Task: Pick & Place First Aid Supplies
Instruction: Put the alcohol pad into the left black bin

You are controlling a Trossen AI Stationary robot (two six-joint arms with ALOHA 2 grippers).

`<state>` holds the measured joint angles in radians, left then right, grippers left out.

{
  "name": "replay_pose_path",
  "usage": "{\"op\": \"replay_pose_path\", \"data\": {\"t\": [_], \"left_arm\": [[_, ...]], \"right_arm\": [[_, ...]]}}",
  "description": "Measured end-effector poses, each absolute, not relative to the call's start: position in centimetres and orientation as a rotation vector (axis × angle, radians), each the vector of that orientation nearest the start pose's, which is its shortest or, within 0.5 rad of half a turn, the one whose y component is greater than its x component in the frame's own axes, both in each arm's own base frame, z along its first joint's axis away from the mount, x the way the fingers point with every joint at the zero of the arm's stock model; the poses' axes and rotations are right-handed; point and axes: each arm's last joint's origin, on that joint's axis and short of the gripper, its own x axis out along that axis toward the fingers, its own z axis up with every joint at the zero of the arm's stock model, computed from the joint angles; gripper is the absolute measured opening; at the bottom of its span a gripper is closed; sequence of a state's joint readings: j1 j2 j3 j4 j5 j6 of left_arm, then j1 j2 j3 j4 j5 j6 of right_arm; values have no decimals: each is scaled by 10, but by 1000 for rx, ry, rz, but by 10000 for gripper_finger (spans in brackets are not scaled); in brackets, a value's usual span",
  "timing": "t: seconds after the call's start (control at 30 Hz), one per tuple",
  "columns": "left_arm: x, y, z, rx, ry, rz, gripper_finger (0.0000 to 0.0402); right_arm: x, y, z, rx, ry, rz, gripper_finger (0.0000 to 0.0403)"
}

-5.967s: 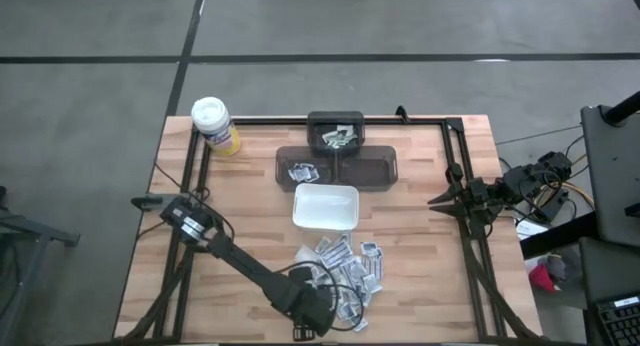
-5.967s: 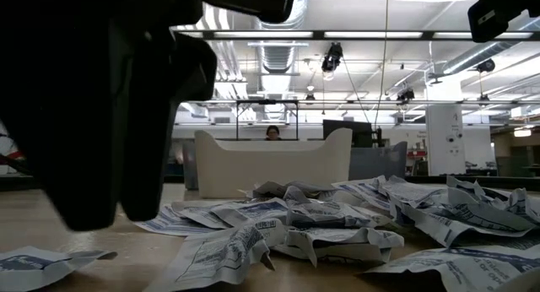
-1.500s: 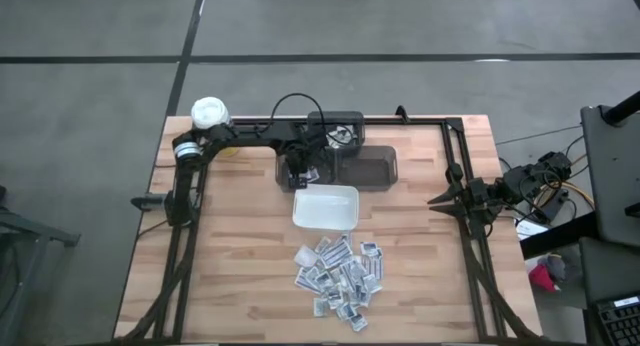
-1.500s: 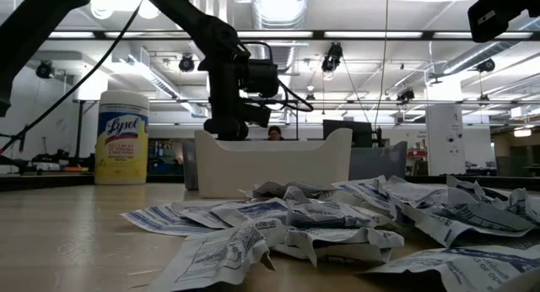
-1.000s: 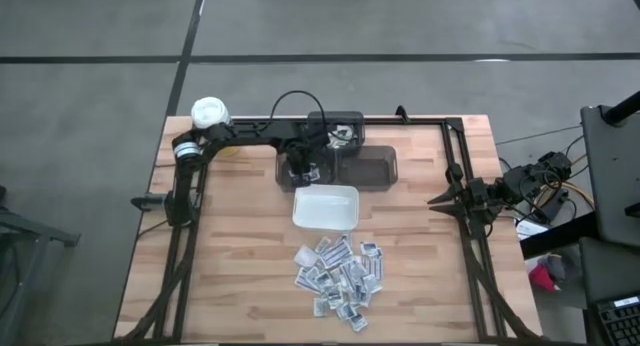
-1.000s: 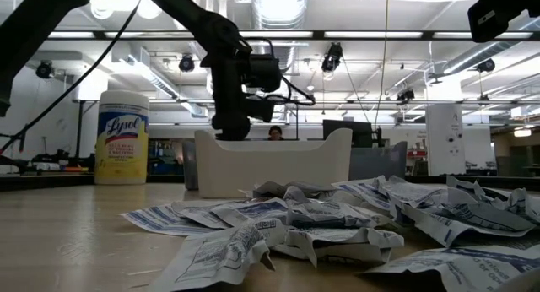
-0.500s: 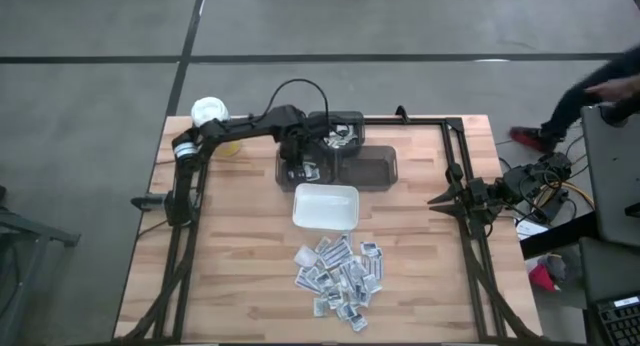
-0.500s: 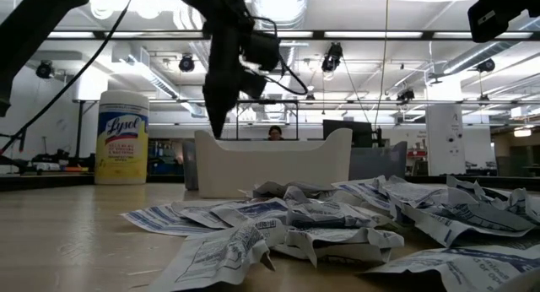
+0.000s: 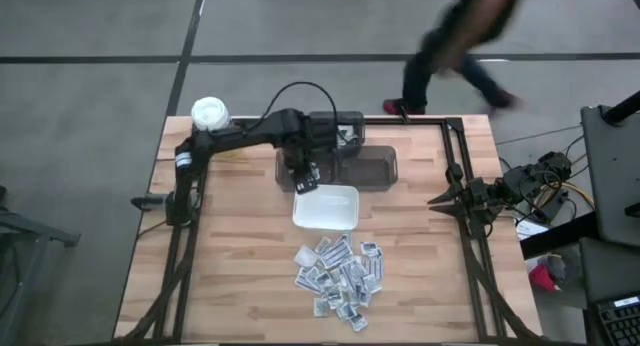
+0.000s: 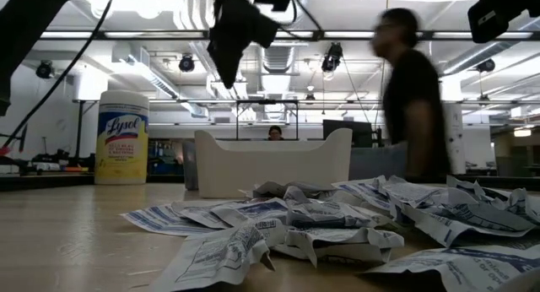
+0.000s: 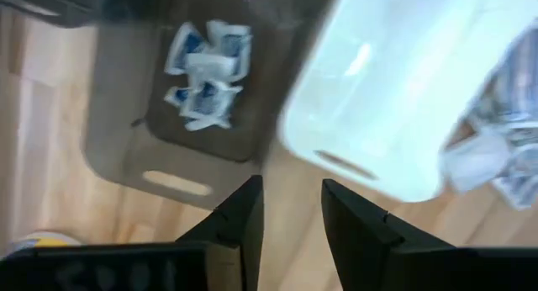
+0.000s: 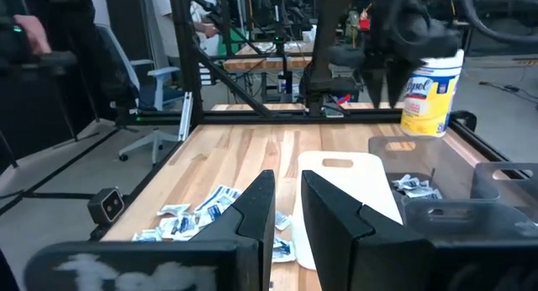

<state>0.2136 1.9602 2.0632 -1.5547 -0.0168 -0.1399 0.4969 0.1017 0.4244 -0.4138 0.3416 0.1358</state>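
Left tool [image 9: 304,176] above far-left corner of white rectangular plastic dish [image 9: 325,207], fingers apart, empty. Right tool [image 9: 436,200] parked well right of dish, fingers slightly apart, empty. Pile of small flat white-grey printed packets [image 9: 341,278] on wooden surface [image 9: 240,266] just near-side of dish.

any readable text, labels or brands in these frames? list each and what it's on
"Lysol": on the label of the yellow canister, read in the low view; the smaller lines under it are too small to read.
Bluish print on the first aid packets in the pile: too small and crumpled to read.
Packets in the dark bin, left wrist view: blurred, unreadable.
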Motion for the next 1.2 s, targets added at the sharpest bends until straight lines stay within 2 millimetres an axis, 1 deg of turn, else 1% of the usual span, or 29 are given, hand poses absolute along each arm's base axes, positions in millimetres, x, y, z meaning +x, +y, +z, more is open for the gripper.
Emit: {"op": "replay_pose_path", "data": {"t": [0.17,0.4,0.5,0.6,0.77,0.87,0.93,1.03,1.2], "left_arm": [[367,41,345,-307,1397,311,115],[370,-24,343,-438,1389,311,115],[374,-55,342,-504,1340,315,115],[379,-87,340,-544,1256,258,115],[392,-137,335,-556,1068,69,115],[395,-162,326,-580,993,-11,115],[396,-175,317,-646,967,-21,115],[392,-189,298,-798,988,40,115],[388,-208,268,-1110,990,154,115]], "right_arm": [[62,23,256,101,94,149,59],[62,23,256,101,94,149,59],[62,23,256,100,93,149,59],[62,23,256,71,91,150,59],[62,23,256,19,87,152,59],[62,23,256,6,86,153,59],[62,23,256,6,86,153,59],[62,23,256,7,87,153,59],[62,23,256,7,87,153,59]]}}
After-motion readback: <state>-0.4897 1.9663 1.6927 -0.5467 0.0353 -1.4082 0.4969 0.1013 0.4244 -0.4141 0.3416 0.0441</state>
